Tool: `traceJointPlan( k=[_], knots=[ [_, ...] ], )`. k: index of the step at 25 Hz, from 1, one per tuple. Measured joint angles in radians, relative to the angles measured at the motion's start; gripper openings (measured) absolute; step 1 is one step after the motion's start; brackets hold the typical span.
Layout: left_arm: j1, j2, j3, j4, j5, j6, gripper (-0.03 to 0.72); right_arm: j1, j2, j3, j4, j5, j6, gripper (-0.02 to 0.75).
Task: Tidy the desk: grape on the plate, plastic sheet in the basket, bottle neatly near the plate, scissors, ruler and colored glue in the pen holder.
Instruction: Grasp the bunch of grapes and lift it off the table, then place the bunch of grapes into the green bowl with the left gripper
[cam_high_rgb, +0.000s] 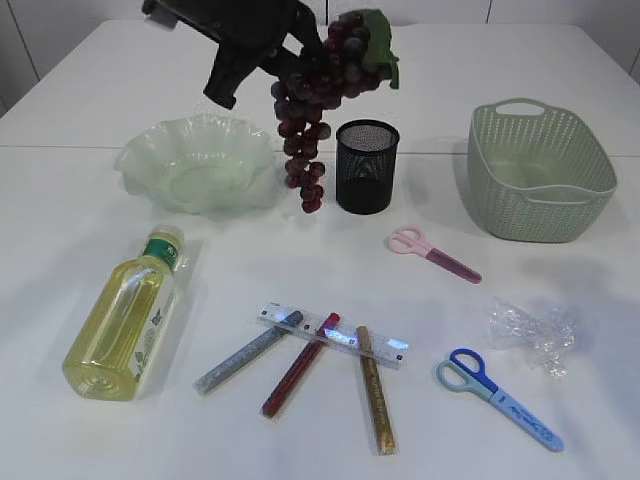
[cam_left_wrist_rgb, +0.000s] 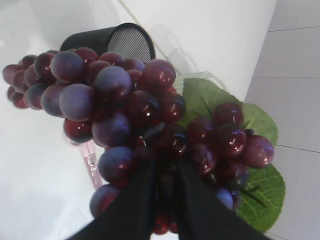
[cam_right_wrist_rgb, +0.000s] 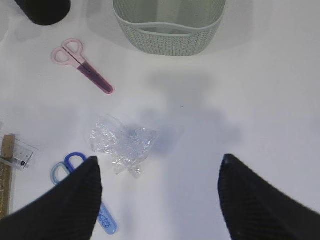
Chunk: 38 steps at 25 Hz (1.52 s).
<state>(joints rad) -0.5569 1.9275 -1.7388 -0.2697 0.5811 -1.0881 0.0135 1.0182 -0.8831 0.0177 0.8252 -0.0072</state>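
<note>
A dark purple grape bunch (cam_high_rgb: 305, 120) with green leaves hangs in the air between the pale green plate (cam_high_rgb: 140, 160) and the black mesh pen holder (cam_high_rgb: 367, 170). My left gripper (cam_high_rgb: 290, 50) is shut on its top; in the left wrist view the fingers (cam_left_wrist_rgb: 142, 200) pinch the grapes (cam_left_wrist_rgb: 115, 95). My right gripper (cam_right_wrist_rgb: 160, 160) is open above bare table, just right of the crumpled plastic sheet (cam_right_wrist_rgb: 122, 142). The bottle (cam_high_rgb: 125, 315) lies on its side at the front left. The clear ruler (cam_high_rgb: 385, 345) lies across three glue sticks (cam_high_rgb: 300, 365). Pink scissors (cam_high_rgb: 432, 252) and blue scissors (cam_high_rgb: 497, 395) lie at the right.
The green basket (cam_high_rgb: 540, 205) stands at the back right, beyond the plastic sheet (cam_high_rgb: 535, 335). The right arm is out of the exterior view. A table seam runs across behind the plate.
</note>
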Motion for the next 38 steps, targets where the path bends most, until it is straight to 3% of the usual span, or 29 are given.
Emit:
traceJointPlan(
  k=[12,27,38],
  knots=[
    [0.025,-0.110,0.004,0.005,-0.218,0.011,0.076,0.000,0.000,0.000,0.000,0.000,0.000,0.563],
    [0.304,-0.115,0.004,0.016,-0.275,0.011,0.075,0.000,0.000,0.000,0.000,0.002,0.000,0.563],
    [0.336,0.027,0.004,0.029,-0.332,0.011,0.074,0.000,0.000,0.000,0.000,0.010,0.000,0.563]
  ],
)
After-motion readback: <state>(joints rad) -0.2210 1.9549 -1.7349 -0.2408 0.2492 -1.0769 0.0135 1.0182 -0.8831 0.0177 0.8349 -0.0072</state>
